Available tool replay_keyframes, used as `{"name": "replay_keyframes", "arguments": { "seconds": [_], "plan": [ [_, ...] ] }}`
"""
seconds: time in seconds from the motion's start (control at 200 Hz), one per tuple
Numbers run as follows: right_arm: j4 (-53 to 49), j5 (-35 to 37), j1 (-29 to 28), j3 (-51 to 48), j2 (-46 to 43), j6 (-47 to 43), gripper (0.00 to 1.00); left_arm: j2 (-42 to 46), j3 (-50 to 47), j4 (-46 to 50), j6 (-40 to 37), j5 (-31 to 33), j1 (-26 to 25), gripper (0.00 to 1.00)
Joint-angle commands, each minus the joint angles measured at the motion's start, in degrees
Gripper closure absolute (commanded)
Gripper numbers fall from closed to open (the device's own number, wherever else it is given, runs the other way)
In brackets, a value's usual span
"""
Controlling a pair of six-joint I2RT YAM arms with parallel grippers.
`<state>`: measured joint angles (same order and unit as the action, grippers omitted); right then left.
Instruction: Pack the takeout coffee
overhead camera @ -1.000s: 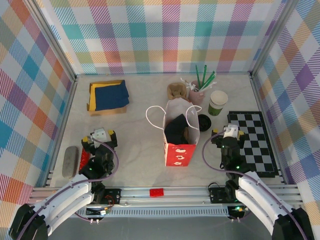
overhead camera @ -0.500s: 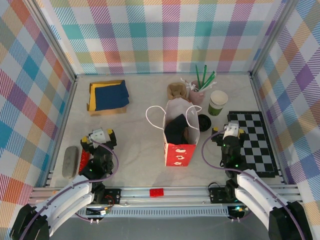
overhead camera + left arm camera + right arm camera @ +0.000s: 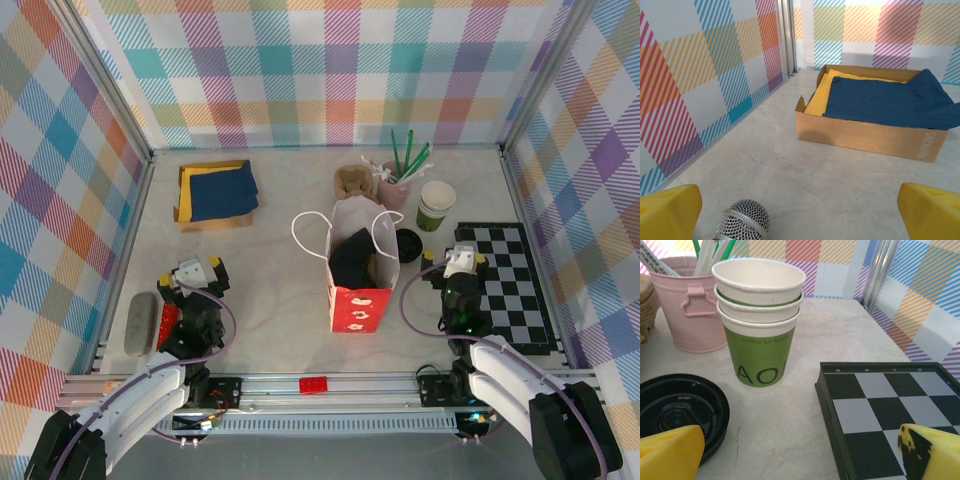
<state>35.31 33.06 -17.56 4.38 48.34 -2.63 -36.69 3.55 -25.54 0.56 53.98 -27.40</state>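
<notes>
Standing stacked, green cups [image 3: 760,340], black lid [image 3: 680,405] beside, left hand [image 3: 800,212], right hand [image 3: 800,452] spread

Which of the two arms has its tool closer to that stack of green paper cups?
The right. The right tool sits just on the near side of the stack of green cups, beside the checkerboard; the left tool is far off, beyond the red paper bag.
</notes>
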Motion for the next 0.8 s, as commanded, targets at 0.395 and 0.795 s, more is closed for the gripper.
{"name": "replay_keyframes", "arguments": {
  "seconds": [0.395,0.795],
  "plan": [
    [14.0,-1.4,1.9,-4.1,0.9,-0.5,0.01,-3.9,-2.0,-10.6,0.3,-4.1,3.8,0.00],
    [18.5,-2.7,4.6,-4.3,4.7,2.0,0.01,-5.1,-3.2,-14.0,1.4,-6.6,6.3,0.00]
  ]
}}
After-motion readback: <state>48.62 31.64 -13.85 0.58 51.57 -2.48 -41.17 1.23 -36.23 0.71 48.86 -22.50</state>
